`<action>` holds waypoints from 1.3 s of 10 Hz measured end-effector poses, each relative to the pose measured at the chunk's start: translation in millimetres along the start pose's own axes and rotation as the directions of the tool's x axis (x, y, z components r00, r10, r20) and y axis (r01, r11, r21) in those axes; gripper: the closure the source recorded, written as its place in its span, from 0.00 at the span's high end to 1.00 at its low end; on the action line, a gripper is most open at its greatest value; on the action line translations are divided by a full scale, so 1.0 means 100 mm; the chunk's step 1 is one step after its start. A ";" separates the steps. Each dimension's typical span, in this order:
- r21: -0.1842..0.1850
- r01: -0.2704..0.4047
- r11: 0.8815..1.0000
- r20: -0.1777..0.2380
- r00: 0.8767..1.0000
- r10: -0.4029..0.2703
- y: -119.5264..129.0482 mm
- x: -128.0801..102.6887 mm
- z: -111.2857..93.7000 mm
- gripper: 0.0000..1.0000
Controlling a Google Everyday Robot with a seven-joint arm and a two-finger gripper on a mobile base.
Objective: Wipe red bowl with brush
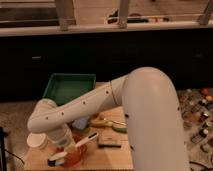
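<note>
Lighting: dim, warm, from overhead. Brightest areas: the pale ledge (100, 27) across the upper frame and the top curve of the white arm (150, 110), which carries a soft sheen. Centre band: near-black shadow. Lower left: gripper (64, 149) in the arm's own shade, over the red bowl (77, 156). Table (111, 158): muted tan, with soft-edged shadows.

One high, near view over arm (150, 115), hand (64, 146) lower left

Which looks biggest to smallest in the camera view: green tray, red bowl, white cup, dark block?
1. Green rectangular plastic tray
2. Glossy orange-red bowl, partly hidden under the gripper
3. White round cup and flat dark block: look alike, not ranked.
</note>
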 end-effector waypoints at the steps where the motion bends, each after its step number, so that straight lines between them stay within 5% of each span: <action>1: -0.021 0.005 1.000 -0.001 1.000 -0.005 0.09 0.01 0.09 0.00; 5: -0.090 -0.043 0.995 0.014 0.999 0.045 0.19 0.30 0.38 0.00; 8: -0.122 -0.097 0.988 0.073 0.992 0.106 0.07 0.67 0.52 0.00; 13: -0.089 -0.092 0.992 0.106 0.989 0.101 -0.26 0.65 0.27 0.00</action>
